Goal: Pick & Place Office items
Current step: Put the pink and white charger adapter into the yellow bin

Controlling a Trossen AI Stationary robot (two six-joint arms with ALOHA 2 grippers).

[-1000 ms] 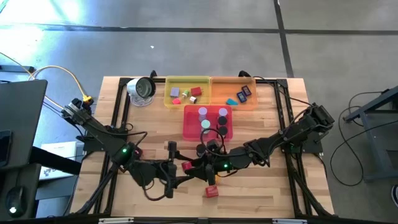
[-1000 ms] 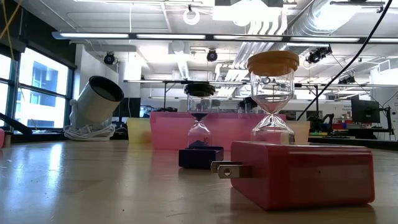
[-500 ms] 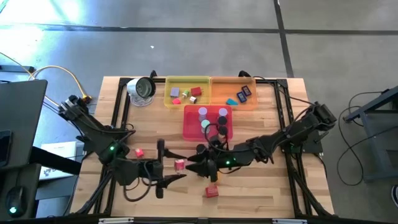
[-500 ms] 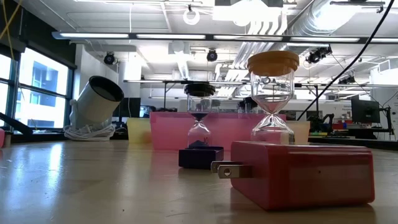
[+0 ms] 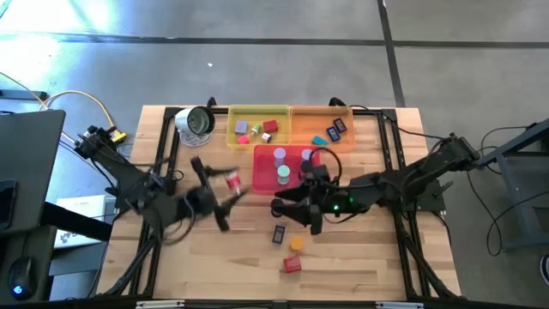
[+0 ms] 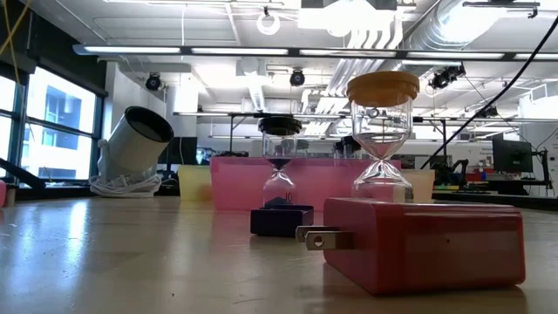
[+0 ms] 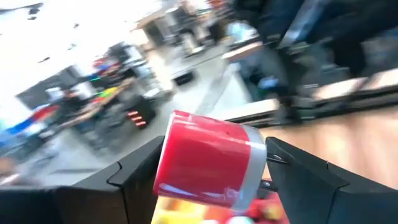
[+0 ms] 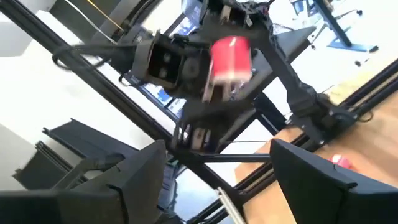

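Left gripper [image 5: 225, 190] clamps your red cylinder [image 5: 232, 180] above the table [image 5: 360, 257], yellow tray [image 5: 257, 142] just beyond; right gripper [image 5: 292, 209] waits wide.

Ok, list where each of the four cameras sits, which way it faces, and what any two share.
High: overhead, looking down on table and both arms.
Low: table height, facing a red charger block; no arm shows.
Left wrist: past the left end effector, shut on a red cylinder.
Right wrist: past the open right end effector, toward the left arm.
Both wrist views share the red cylinder.
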